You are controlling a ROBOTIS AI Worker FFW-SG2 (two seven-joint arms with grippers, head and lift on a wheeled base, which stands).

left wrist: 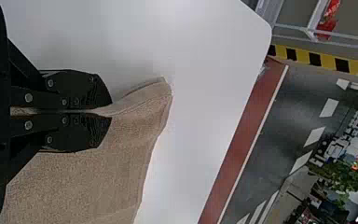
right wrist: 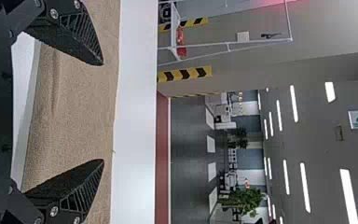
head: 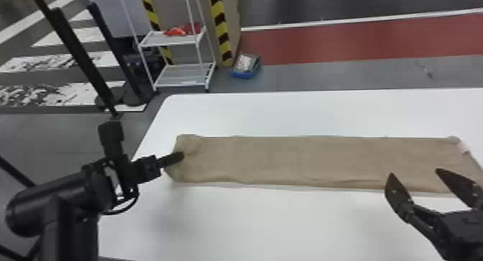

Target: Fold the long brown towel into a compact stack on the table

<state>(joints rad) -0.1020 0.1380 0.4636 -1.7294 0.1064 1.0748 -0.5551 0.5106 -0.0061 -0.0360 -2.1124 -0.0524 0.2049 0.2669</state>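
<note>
Long brown cloth towel [head: 287, 159]: laid lengthwise on the white, smooth-topped table [head: 287, 224], running nine o'clock to three o'clock in the head view; clock directions taken from its middle.
Left black two-fingered gripper [head: 182, 156]: at the nine o'clock end; flat fingers closed together, a ridge of cloth pinched between them.
Right black two-fingered gripper [head: 415, 173]: toward four o'clock, at the near long edge; fingers spread wide, towel visible between them, contact cannot be told.
Pale patch [head: 463, 146]: towel's three o'clock end.

Left arm [head: 70, 235]: black, cylindrical housing [head: 43, 198]; black cable [head: 126, 209], looped. Right end effector [head: 414, 171]: black; tapered, ribbed fingers [right wrist: 81, 30]; silver screws [right wrist: 53, 13].
</note>
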